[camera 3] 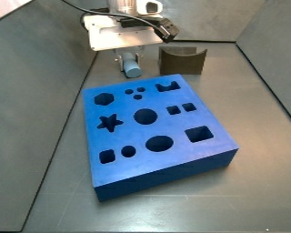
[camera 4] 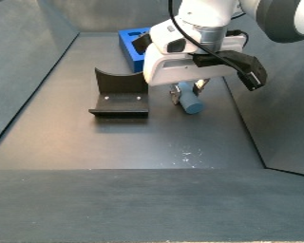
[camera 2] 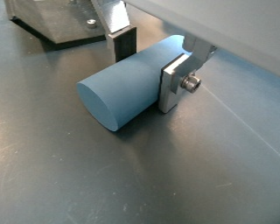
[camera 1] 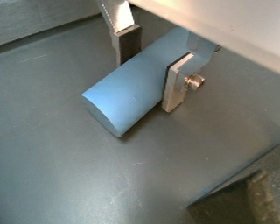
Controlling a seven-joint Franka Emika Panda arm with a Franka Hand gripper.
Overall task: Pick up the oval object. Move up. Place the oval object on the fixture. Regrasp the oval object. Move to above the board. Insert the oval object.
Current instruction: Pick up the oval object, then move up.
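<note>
1. the board (camera 3: 155, 136) is the big blue slab lying flat on the desk (camera 3: 257, 109), holes up, nothing in them.
2. the fixture (camera 3: 181, 60) sits past the board's far edge, bare; in a side view (camera 4: 118, 95) it's left of the arm.
3. the gripper (camera 3: 130, 62) is down low just left of the fixture, beyond the middle of the board's far edge.
4. the oval object (camera 1: 136, 83) is clamped between the jaws, one silver finger (camera 1: 178, 83) flat on each side, in both wrist views (camera 2: 130, 83). its rounded end pokes out, about touching the desk.
</note>
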